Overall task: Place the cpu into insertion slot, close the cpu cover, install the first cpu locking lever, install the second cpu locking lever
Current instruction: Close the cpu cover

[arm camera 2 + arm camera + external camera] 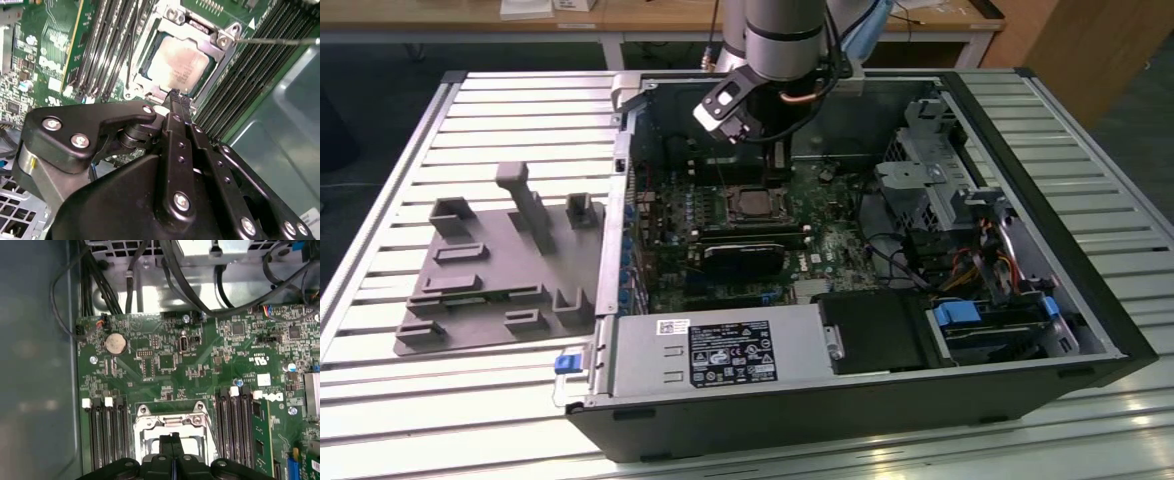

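Room: wooden desks (pixel 654 15) along the back. Slatted metal worktop (pixel 440 410), looks slick. A grey moulded tray (pixel 480 280) sits on it at the exterior view's left, just beside the computer case (pixel 854 415). The case lies on its side, open, and I reach in from above. Tight in there: cables (pixel 907 260), drive cage (pixel 921 170), a black card (pixel 744 255) near the socket.

Green board (pixel 165 365), with rows of memory slots (pixel 105 435) either side of the socket (pixel 170 416). The chip (pixel 177 65) is already seated in the socket, flat, its silver top showing through the window of the cover (pixel 220 62), which looks down over it. One thin lever (pixel 280 41) runs out across the memory slots, so I'd say it's not latched. Can't tell about the other.

My fingers (pixel 171 131) are pressed together, holding nothing, tips just beside the cover's edge.

Handling, my read:
- Chip: light, stiff, fragile underneath. Edges only.
- Cover: thin sheet metal, stiff on its hinge.
- Lever: springy round wire, slippery. Push near its bent end, not mid-span.
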`<state>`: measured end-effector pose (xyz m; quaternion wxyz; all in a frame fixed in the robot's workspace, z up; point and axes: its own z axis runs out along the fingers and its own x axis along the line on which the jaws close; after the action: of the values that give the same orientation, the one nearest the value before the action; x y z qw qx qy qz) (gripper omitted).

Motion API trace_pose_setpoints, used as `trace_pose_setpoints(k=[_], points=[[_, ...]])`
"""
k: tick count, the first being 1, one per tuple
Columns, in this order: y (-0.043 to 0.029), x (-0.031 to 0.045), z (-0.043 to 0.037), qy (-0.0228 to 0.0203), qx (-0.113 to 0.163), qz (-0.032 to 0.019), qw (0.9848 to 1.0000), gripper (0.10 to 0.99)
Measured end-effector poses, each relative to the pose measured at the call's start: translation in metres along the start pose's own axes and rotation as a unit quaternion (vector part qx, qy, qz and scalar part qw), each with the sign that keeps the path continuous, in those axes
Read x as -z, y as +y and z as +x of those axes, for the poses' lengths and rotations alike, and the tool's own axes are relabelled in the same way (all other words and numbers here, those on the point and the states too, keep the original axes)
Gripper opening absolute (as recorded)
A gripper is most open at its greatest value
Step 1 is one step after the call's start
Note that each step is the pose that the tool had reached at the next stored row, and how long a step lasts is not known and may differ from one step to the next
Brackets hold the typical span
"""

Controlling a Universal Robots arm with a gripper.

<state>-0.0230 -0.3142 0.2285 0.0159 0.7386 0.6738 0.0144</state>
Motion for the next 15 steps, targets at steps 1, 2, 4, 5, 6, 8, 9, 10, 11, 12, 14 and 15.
trace_pose_setpoints(k=[1,2,4,5,6,8,9,10,11,12,14,15], points=[[-0.0013,-0.0004,-0.0009,0.0001,0.000,-0.0006,1.0000,0.102],[-0.0026,-0.0007,-0.0018,0.0001,0.000,-0.0012,1.0000,0.102],[-0.0054,-0.0014,-0.0037,0.0003,0.000,-0.0026,1.0000,0.102],[-0.0068,-0.0018,-0.0045,0.0003,0.000,-0.0033,1.0000,0.102],[-0.0083,-0.0021,-0.0051,0.0004,0.000,-0.0039,1.0000,0.102],[-0.0113,-0.0029,-0.0060,0.0006,0.000,-0.0051,1.0000,0.102],[-0.0130,-0.0032,-0.0063,0.0006,0.000,-0.0056,1.0000,0.102],[-0.0144,-0.0035,-0.0066,0.0006,0.000,-0.0060,1.0000,0.102],[-0.0160,-0.0038,-0.0070,0.0006,0.000,-0.0064,1.0000,0.102],[-0.0183,-0.0044,-0.0072,0.0007,0.000,-0.0071,1.0000,0.102],[-0.0191,-0.0045,-0.0074,0.0004,0.000,-0.0074,1.0000,0.102],[-0.0191,-0.0045,-0.0073,0.0003,0.000,-0.0074,1.0000,0.102]])
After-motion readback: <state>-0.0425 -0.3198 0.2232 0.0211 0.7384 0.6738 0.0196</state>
